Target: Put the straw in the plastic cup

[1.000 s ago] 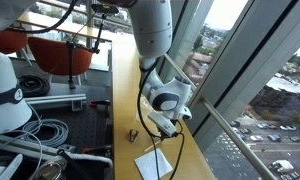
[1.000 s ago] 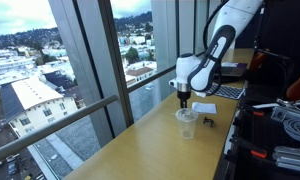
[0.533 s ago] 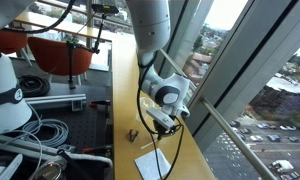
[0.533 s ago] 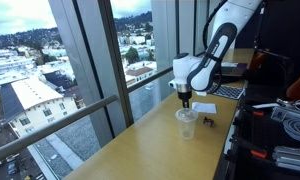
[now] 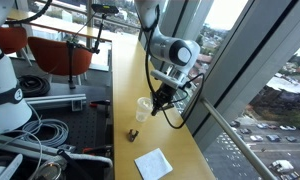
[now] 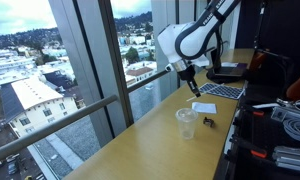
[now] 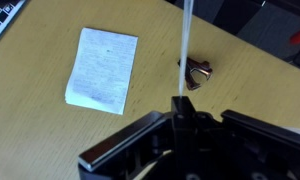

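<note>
My end effector [image 7: 183,106] is clamped on the straw [image 7: 186,50]. In the wrist view my two fingers press together on one end of it, and the thin white tube runs straight out from between them toward the top of the picture. I hang above the tabletop [image 7: 30,130], touching nothing on it.

Below the straw's length, a small dark object [image 7: 198,73] lies on the bare wood. A flat white sheet [image 7: 103,68] lies well off to one side of it. The wrist view shows only a sliver of the cup.

In an exterior view the plastic cup [image 6: 187,122] stands upright about midway between the window-side edge of the tabletop and the opposite edge. The dark object lies just beside it, and the white sheet lies flat a little beyond. The straw is outside the cup. My end effector [image 6: 191,80] hangs higher than the rim and farther along the tabletop, with the straw slanting upward from it.

In an exterior view from the other end, the cup [image 5: 143,108] sits near my end effector [image 5: 162,97], lower and to the side away from the window.
</note>
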### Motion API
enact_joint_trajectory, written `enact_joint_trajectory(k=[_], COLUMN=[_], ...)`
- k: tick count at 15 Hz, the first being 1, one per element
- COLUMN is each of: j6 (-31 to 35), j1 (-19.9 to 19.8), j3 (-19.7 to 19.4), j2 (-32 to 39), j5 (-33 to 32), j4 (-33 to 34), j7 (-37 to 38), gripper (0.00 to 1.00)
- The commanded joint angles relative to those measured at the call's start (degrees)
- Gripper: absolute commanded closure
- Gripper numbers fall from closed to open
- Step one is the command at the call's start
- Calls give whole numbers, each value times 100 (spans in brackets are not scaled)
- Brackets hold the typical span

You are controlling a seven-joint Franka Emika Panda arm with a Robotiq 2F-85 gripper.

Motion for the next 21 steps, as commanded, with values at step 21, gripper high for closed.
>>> enact_joint_trajectory(k=[21], j6=[-3997], j1=[-788], j3=[1343], j2=[1503], j5=[1839], j4=[2897], j7=[-410], gripper=[100])
